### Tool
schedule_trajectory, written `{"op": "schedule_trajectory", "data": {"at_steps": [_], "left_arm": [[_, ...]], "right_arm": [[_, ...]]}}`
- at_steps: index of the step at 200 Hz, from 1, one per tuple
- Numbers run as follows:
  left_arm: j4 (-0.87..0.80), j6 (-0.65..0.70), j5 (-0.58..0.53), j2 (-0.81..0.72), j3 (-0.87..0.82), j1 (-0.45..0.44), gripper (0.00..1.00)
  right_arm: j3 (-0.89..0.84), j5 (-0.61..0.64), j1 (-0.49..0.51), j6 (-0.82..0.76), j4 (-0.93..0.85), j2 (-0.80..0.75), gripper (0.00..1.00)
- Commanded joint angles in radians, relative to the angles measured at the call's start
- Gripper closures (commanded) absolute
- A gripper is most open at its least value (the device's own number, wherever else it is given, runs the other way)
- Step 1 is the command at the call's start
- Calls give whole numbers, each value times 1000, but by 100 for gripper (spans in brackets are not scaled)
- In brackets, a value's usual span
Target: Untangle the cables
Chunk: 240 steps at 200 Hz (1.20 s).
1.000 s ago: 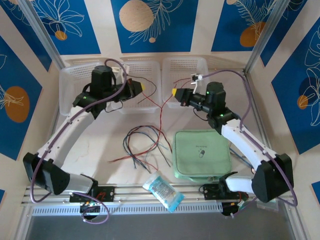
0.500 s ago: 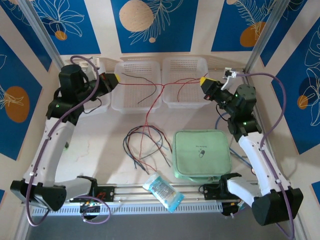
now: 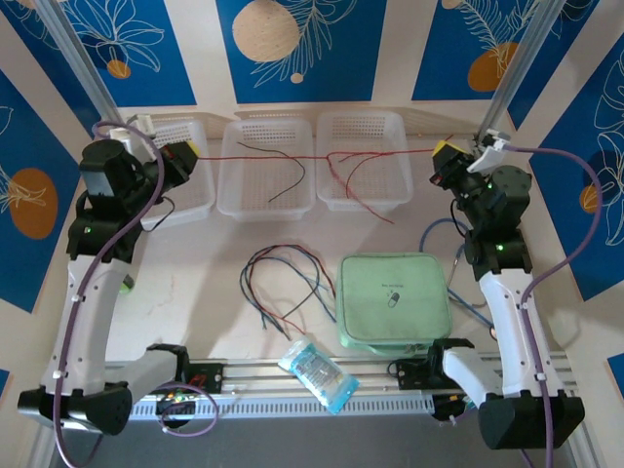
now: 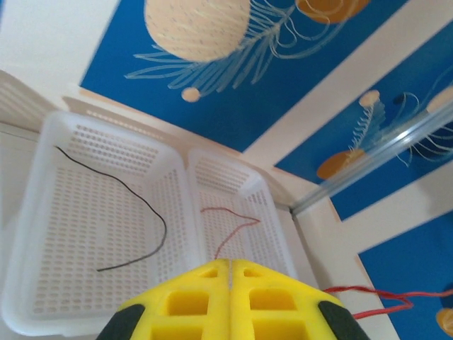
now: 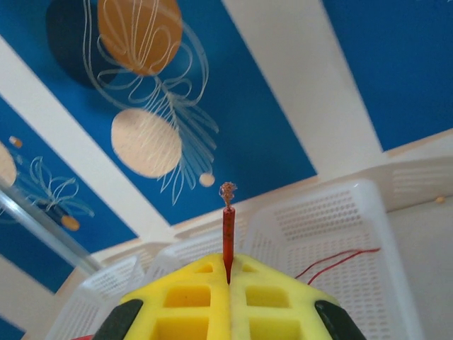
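My right gripper (image 5: pixel 228 265) has its yellow fingers pressed tight together, pinching a red cable (image 3: pixel 292 156); in the right wrist view the cable's frayed tip stands straight up out of the seam between them. My left gripper (image 4: pixel 230 265) is closed the same way, finger flat against finger. In the top view the red cable runs right up to it, so I read it as pinching the other end, though the left wrist view only has a red strand coming out beside one finger. Between the two grippers the red cable is drawn into a nearly straight line in the air. It crosses above the middle basket (image 3: pixel 253 195) and the right basket (image 3: pixel 375 132) at the back of the table (image 3: pixel 195 273). Another red cable lies in the right basket under the line, and one strand from the line trails out over its front edge. A single black cable (image 4: pixel 164 230) lies curled in the middle basket. Nearer to me, a bundle of cables (image 3: pixel 283 283) in dark, red and blue-grey lies looped on the table, just left of a green pouch (image 3: pixel 395 302). A clear packet (image 3: pixel 314 369) lies at the near edge.
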Motion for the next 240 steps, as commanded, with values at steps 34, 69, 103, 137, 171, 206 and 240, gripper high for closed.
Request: {"op": "schedule_trajectory", "data": {"at_steps": [34,69,103,137,171,206,240], "left_arm": [[103,-20,-194,-111,-102,78,100],[146,-36,-294,-187,-163,91,100],[165,-44,-341,-227,-197,96,100],[174,-52,-378,-253,-215,101,100],[210,-99,-384,-275,-251,101,100],[208,-142,-283,-227,-269,101,100],[212,-149,-252,-215,-276,101,100]], "right_arm": [[46,137,-97,-20,-45,-46,100],[48,194,-138,-34,-65,-70,100],[38,202,-158,-46,-62,-88,100],[44,203,-163,-58,-62,-93,100],[66,134,-163,-46,-11,-89,100],[156,84,-150,-13,28,-33,100],[282,39,-107,13,89,57,100]]}}
